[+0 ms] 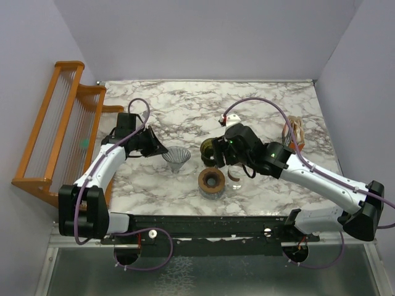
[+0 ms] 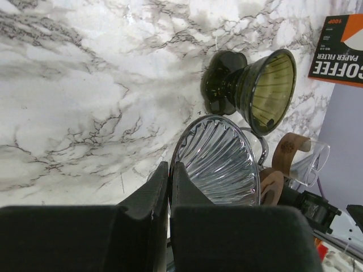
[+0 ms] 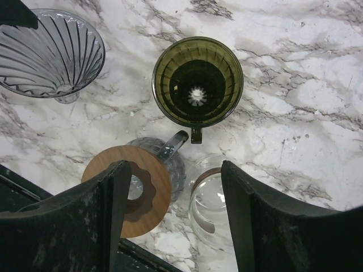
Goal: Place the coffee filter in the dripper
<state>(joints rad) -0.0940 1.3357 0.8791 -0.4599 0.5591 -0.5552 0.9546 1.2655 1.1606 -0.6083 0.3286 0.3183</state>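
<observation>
Clenching the clear ribbed cone coffee filter (image 2: 221, 164) by its rim, the left claw (image 2: 170, 173) is seemingly starting to centre it over the olive-green translucent dripper (image 3: 197, 79) below the released right claw (image 3: 176, 173).

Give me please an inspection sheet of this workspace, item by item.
Surface: marble table, no spill seen.
Job's things: coffee filter, a pale ribbed cone, is outside the dripper; the dripper stands upright and empty.
Clutter: wooden disc, glass cup, filter box.
Grippers: left gripper has its fingers shut on the filter's rim; right gripper is open and holds nothing.
Cables: purple cable loops along each arm.
Surroundings: wooden rack at the left, plain walls.
</observation>
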